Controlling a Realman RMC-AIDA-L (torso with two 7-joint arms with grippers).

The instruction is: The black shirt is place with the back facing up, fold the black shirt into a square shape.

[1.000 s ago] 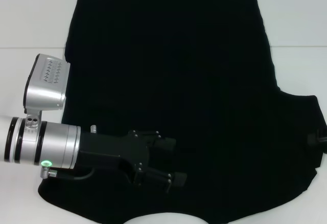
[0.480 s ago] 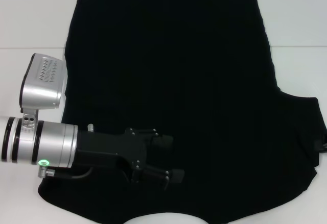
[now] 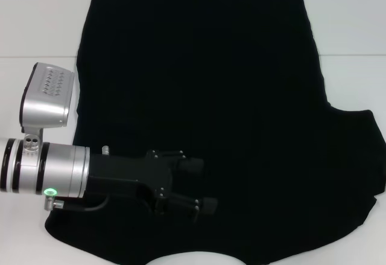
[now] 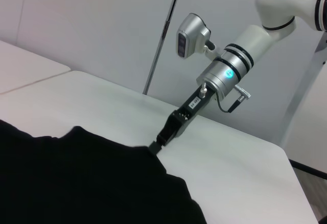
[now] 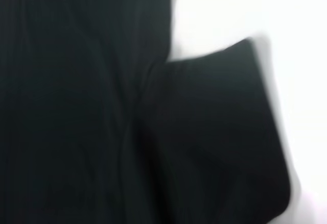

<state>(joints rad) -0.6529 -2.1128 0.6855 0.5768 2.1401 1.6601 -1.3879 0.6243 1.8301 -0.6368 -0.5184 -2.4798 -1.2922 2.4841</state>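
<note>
The black shirt (image 3: 205, 120) is lying spread flat on the white table (image 3: 36, 35), plain side up, and it is covering most of the table's middle. At the near edge, the collar curve is showing as a pale arc, and just beyond it the left gripper (image 3: 202, 186) is hanging low over the cloth, on the robot's left part of the shirt; its fingers (image 3: 194, 167) are standing apart with nothing between them. On this left side no sleeve is sticking out, so I judge this side is already folded in. On the robot's right the short sleeve (image 3: 362, 156) is lying out past the body of the shirt. In the left wrist view the right gripper (image 4: 164, 138) is reaching down to the shirt edge by that sleeve; I cannot tell whether its fingers are closed on the cloth. Farther away the hem is running straight along the far side. The step in hand seems to be the folding of the right sleeve side inward. The next move is asking for a sure pinch on the sleeve edge and a lift high enough that the cloth is not dragging.
</note>
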